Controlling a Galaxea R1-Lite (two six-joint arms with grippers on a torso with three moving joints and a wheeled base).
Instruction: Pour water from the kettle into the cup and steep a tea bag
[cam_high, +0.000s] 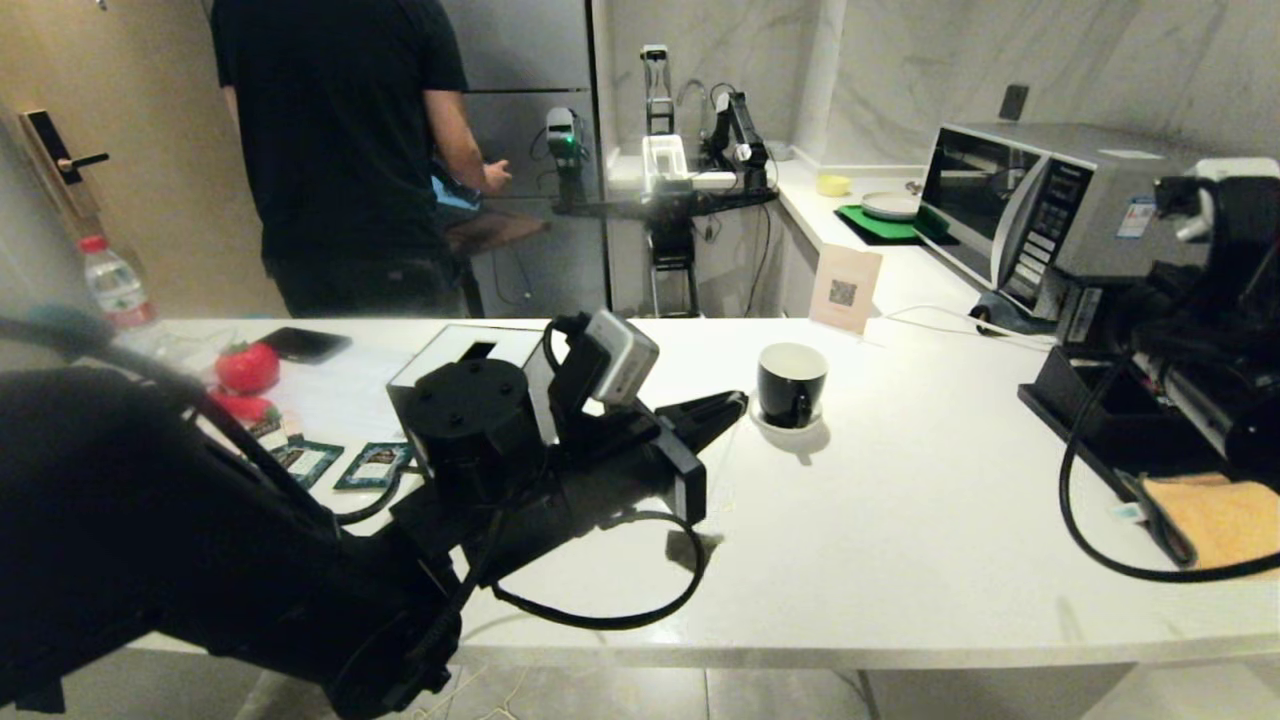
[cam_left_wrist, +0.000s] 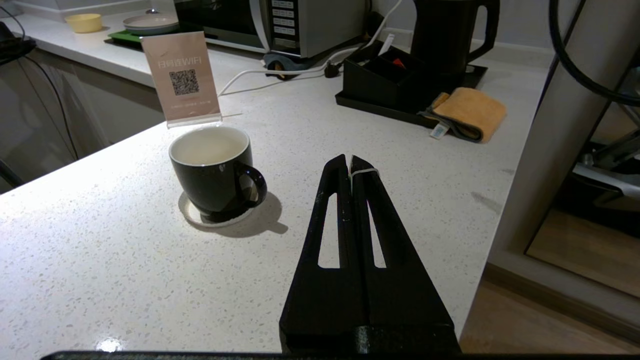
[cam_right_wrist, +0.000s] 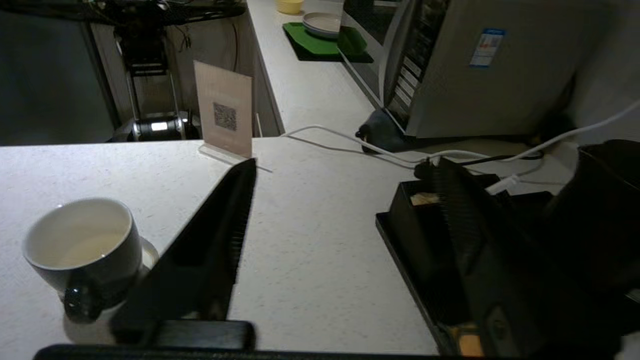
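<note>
Well above the white counter (cam_high: 900, 520), the left gripper (cam_left_wrist: 351, 162) reaches out nearly level with its fingers pressed together; a thin white string (cam_left_wrist: 364, 172) is pinched at their tips, though no tea bag can be made out. The cup (cam_high: 791, 383) stands on its saucer (cam_high: 770, 422) just beyond those tips, handle turned toward the gripper. At the counter's right end, the right gripper (cam_right_wrist: 345, 172) is spread wide and holds nothing, beside a black tray (cam_right_wrist: 400, 250). The kettle (cam_left_wrist: 452, 35) stands upright on that tray, well apart from the cup.
</note>
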